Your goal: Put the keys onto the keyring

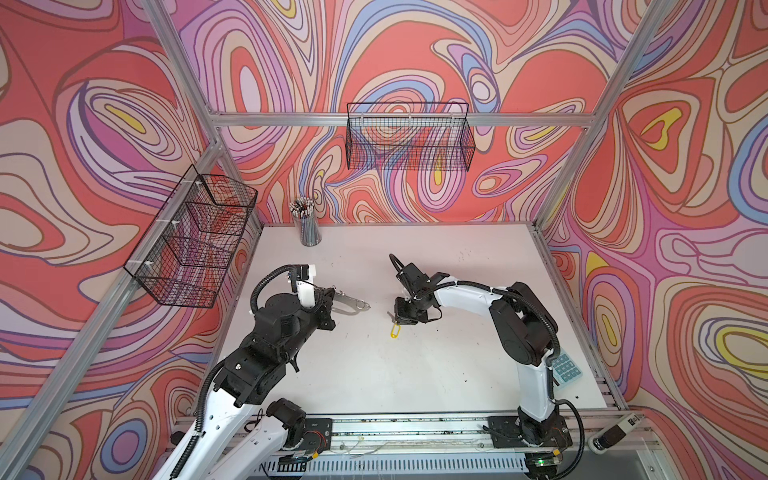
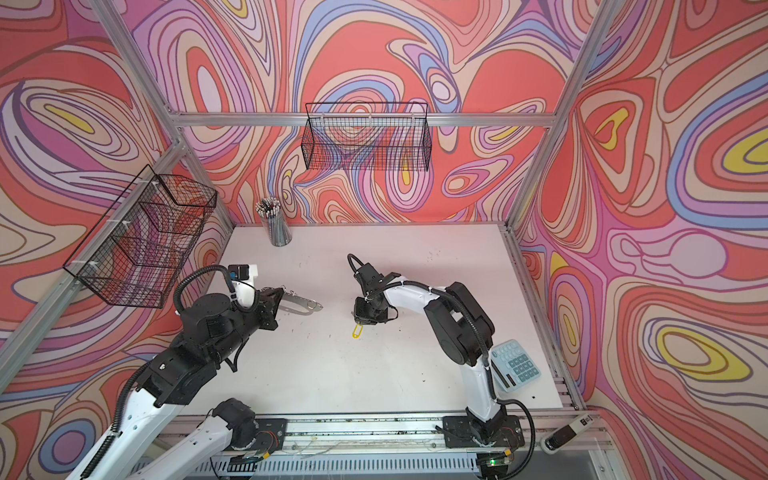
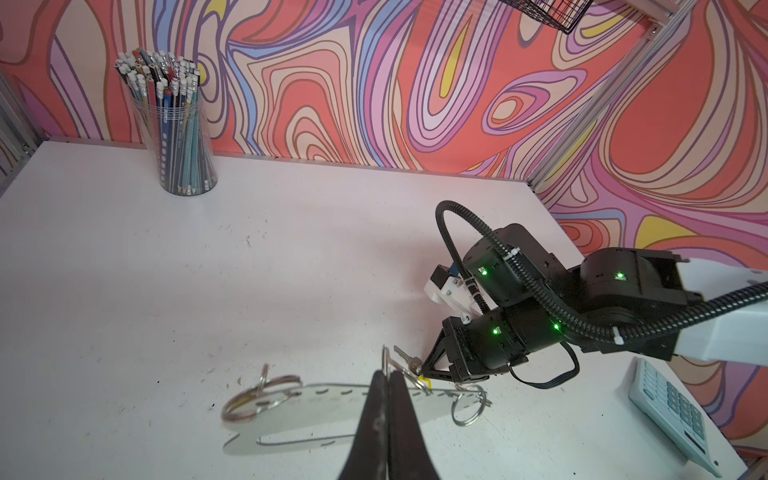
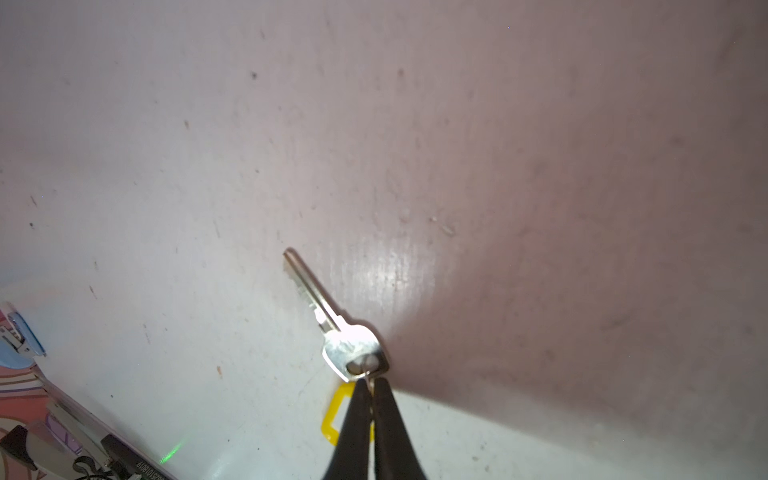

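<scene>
The keyring [image 1: 353, 304] [image 2: 305, 305] is a flat silvery plate with an oval cut-out, held out over the table toward the middle. My left gripper [image 1: 330, 302] [image 3: 388, 374] is shut on its edge; wire rings [image 3: 468, 409] hang along that edge in the left wrist view. A silver key [image 4: 320, 303] [image 3: 409, 362] with a yellow tag [image 1: 394, 331] [image 2: 357, 331] [image 4: 332, 415] lies on the table under my right gripper [image 4: 371, 380] [image 1: 395, 318], which is shut on the small ring through the key's head. The key sits just right of the plate's free end.
A clear cup of pencils [image 1: 308, 226] stands at the back left of the white table [image 1: 374, 374]. A pale blue calculator [image 1: 567, 369] lies at the right edge beside the right arm. Black wire baskets hang on the back wall [image 1: 409, 137] and left wall [image 1: 195, 241].
</scene>
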You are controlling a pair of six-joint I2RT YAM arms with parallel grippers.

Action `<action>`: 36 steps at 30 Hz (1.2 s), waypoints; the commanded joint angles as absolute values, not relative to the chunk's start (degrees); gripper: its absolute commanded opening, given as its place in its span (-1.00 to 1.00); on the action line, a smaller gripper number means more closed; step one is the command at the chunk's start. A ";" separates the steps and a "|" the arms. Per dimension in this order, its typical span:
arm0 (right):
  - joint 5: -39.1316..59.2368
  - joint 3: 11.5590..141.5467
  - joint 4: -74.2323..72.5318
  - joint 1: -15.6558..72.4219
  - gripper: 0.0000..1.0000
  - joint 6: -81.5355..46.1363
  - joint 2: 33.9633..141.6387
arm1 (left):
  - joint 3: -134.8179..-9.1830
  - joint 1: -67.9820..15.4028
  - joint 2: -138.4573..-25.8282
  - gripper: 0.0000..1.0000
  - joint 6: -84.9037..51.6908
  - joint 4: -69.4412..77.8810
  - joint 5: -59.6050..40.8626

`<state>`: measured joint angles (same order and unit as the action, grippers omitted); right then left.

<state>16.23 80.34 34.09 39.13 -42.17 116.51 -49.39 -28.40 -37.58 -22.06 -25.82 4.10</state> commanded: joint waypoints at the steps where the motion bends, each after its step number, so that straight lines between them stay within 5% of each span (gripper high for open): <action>1: 13.07 79.19 33.81 39.02 -1.00 -41.96 113.40 | -49.15 -28.13 -37.09 -1.00 -21.62 -25.43 4.21; 13: 5.50 74.34 41.22 39.19 -1.00 -27.33 96.94 | -48.83 -28.10 -37.71 -1.00 -21.16 -24.87 4.82; 22: 6.90 74.83 63.27 39.20 -1.00 -21.70 85.57 | -48.54 -28.12 -37.62 -1.00 -20.83 -22.97 3.87; 36: 9.23 75.19 66.18 39.11 -1.00 -13.54 102.52 | -48.61 -27.52 -38.70 -1.00 -21.66 -23.04 2.35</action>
